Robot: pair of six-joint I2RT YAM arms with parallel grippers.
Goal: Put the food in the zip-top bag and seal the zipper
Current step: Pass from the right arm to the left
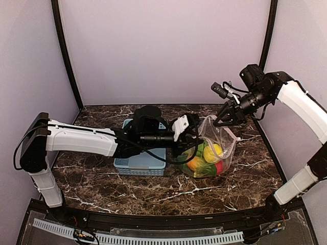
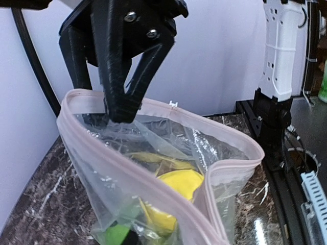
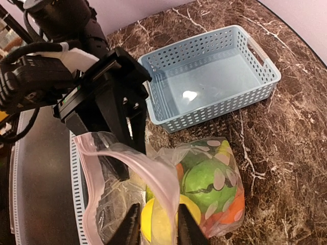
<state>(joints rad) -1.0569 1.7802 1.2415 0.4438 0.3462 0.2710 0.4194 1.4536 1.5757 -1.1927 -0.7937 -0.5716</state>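
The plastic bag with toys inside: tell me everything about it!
The zip-top bag is clear, crinkly plastic with pale dots and a pinkish zipper strip. Its mouth gapes open, the left gripper closing on the rim, the right gripper open around it. Its bottom rests on the table beside the blue basket, toy food inside.

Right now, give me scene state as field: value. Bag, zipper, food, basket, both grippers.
zip-top bag: bottom resting on the table, mouth up between the two grippers
zipper: unsealed, mouth wide open
food: inside the bag; green, yellow and orange pieces visible
left gripper: closing on the zipper strip at one side of the mouth
right gripper: fingers either side of the strip on the opposite side, not shut on it
basket: light blue, beside the bag, no food visible in it
remaining: seal the zipper
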